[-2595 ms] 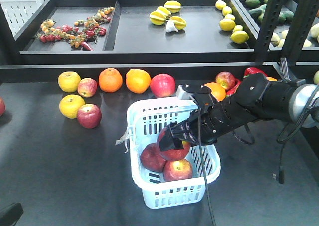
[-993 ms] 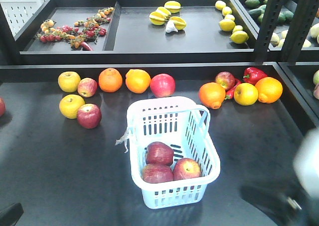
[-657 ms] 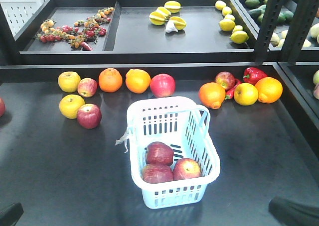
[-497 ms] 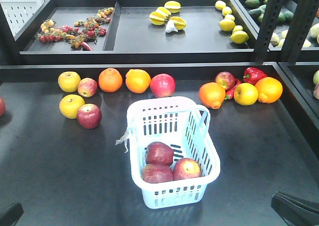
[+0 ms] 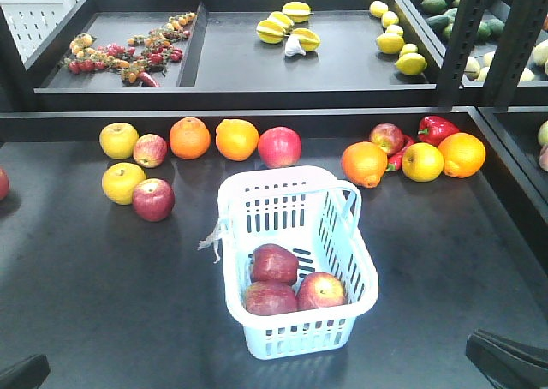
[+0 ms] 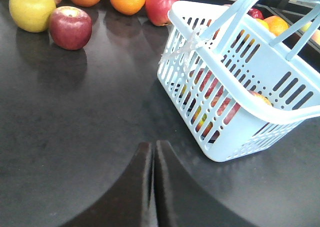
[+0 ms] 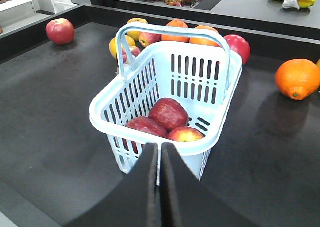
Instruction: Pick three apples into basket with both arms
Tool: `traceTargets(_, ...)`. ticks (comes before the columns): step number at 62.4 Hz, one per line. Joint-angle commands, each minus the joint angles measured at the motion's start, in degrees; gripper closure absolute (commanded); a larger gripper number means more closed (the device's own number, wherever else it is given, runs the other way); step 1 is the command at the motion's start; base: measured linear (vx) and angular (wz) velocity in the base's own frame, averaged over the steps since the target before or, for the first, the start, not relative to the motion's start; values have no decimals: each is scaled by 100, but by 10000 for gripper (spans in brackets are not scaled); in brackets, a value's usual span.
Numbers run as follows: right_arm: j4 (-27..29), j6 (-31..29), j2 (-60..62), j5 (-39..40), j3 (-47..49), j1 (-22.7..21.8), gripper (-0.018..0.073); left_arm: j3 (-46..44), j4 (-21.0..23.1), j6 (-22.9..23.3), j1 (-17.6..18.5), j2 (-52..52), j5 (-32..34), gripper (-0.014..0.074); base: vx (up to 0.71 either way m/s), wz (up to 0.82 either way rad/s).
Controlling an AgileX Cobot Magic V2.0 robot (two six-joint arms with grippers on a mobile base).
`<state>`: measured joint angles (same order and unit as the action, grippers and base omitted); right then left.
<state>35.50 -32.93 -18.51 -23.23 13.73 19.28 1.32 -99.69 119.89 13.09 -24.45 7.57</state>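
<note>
A dark tabletop [image 5: 86, 269] runs below black shelf trays of starfruit and lemons, with loose fruit lined along its far edge. Near the middle stands the pale blue basket [image 5: 231, 235], handle up, and the three dark red apples [image 5: 274, 263] lie together in its near end, touching one another. By that count the task looks finished.

The left end effector [image 6: 152, 182] sits low at the near left, its fingers pressed together and empty. The right end effector [image 7: 160, 182] is likewise closed on nothing, close to the basket's near wall in its own wrist view.

The risks now are small. A right arm swinging forward could nudge the light basket and slide or tip it, spilling the apples. The raised handle [image 7: 172, 34] could snag a passing finger. Another red apple [image 5: 153, 200] on the left beside a yellow apple [image 5: 122, 182] might tempt an unneeded fourth pick.
</note>
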Motion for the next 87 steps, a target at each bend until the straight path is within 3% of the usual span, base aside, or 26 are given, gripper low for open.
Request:
traceTargets(1, 67, 0, -55, 335, 157, 7, 563, -141, 55, 33, 8, -34, -61, 603, 0, 0)
traceTargets(12, 67, 0, -55, 335, 157, 7, 563, -141, 64, 44, 8, -34, -61, 603, 0, 0)
traceTargets(20, 67, 0, -55, 335, 157, 7, 563, -141, 489, 287, 8, -34, -99, 603, 0, 0)
traceTargets(26, 67, 0, -55, 335, 157, 7, 563, -141, 1409, 283, 8, -34, -163, 603, 0, 0)
traceTargets(34, 67, 0, -55, 335, 157, 7, 563, -141, 3035, 275, 8, -34, -175, 603, 0, 0)
traceTargets(38, 67, 0, -55, 335, 157, 7, 563, -132, 3672, -7, 8, -34, -491, 603, 0, 0)
traceTargets(43, 67, 0, -55, 335, 157, 7, 563, -132, 4559, -1058, 8, -34, -1027, 603, 0, 0)
traceTargets(45, 67, 0, -55, 335, 157, 7, 563, -132, 5009, -1728, 8, -34, -1264, 603, 0, 0)
traceTargets(47, 67, 0, -55, 335, 157, 7, 563, -132, 5526, -2528, 8, -34, -1469, 603, 0, 0)
traceTargets(53, 67, 0, -55, 335, 157, 7, 563, -132, 7286, -5486, 8, -34, -1857, 603, 0, 0)
traceTargets(59, 67, 0, -55, 335, 157, 7, 563, -132, 8844, -8116, 8, -28, -1826, 603, 0, 0)
traceTargets(66, 67, 0, -55, 335, 157, 7, 563, -132, 9684, -10235, 8, 244, -1652, 603, 0, 0)
traceTargets(71, 74, 0, -55, 336, 157, 7, 563, -102, 9817, -11012, 8, 649, -1589, 603, 0, 0)
traceTargets(74, 80, 0, -55, 336, 157, 7, 563, -35, 9817, -11220, 8, 972, -1575, 603, 0, 0)
traceTargets(81, 80, 0, -55, 336, 157, 7, 563, 177, 9791, -11272, -10, 1653, -1671, 603, 0, 0)
traceTargets(87, 80, 0, -55, 336, 157, 7, 563, 164, 9721, -11272, -242, 2155, -1912, 603, 0, 0)
